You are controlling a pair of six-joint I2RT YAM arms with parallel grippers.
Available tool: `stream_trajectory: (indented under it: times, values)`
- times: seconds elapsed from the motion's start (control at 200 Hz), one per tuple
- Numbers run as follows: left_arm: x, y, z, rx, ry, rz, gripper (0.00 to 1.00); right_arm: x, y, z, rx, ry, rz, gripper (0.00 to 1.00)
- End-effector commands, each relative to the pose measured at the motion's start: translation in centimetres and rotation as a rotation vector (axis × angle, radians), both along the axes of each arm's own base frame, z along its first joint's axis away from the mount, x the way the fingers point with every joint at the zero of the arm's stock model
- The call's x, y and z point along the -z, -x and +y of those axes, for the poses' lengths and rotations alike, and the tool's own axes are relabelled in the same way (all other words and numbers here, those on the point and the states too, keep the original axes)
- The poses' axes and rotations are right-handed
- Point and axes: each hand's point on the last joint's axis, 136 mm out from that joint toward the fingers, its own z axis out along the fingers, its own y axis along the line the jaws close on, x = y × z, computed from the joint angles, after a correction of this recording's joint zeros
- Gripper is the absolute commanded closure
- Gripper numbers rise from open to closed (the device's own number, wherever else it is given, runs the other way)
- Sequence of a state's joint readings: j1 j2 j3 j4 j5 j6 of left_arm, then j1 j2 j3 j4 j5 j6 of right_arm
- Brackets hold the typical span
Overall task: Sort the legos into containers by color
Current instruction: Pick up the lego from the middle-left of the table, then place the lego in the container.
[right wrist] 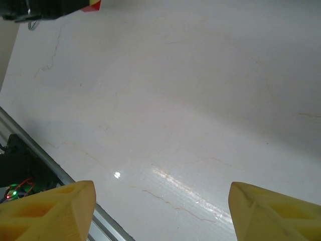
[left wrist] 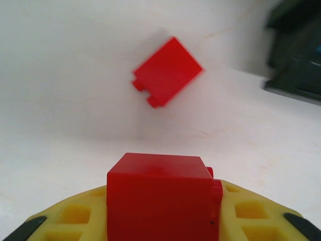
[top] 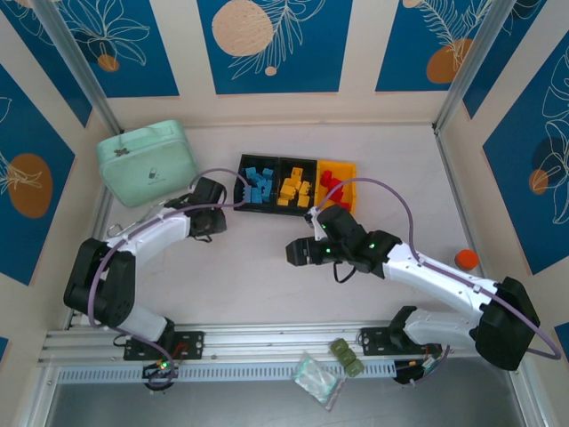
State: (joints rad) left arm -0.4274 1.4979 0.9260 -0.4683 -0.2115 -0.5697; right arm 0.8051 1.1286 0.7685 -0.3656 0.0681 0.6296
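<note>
Pale table (top: 267, 285) under blue-panelled walls (top: 276, 44) | left gripper (top: 212, 203) was clamped on red lego (left wrist: 160, 193), likely for carrying to containers (top: 277, 162) ahead-right of it | second red lego (left wrist: 167, 72) lay loose just ahead | right gripper (right wrist: 160, 211) stood open, empty, presumably keeping clear.

Nothing legible to call out here. The mint-green case (top: 147, 163) carries a small dark mark near its middle and a faint emblem on its lid, and both are too small to read as letters or a brand.
</note>
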Motion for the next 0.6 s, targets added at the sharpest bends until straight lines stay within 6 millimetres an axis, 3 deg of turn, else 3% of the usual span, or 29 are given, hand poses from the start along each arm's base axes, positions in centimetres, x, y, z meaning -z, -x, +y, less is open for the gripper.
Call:
stream_trajectory:
  times: [0.0,0.145,0.39,0.595]
  values:
    - [-1.6,0.7,-2.9,0.071,0.046,0.003,0.69,-0.9,-0.6,-1.9,0.071,0.007,-0.018,0.29]
    - [-3.1,0.4,-7.4,0.166,0.075,-0.018,0.68,-0.8,-0.9,-4.8,0.163,0.024,-0.004,0.29]
    - [-3.9,0.2,-16.0,0.330,0.098,-0.011,0.68,-0.7,-0.8,-10.5,0.347,0.040,0.024,0.29]
    - [-4.8,-0.2,-21.7,0.433,0.118,-0.019,0.68,-0.2,-0.4,-13.5,0.448,0.064,0.056,0.30]
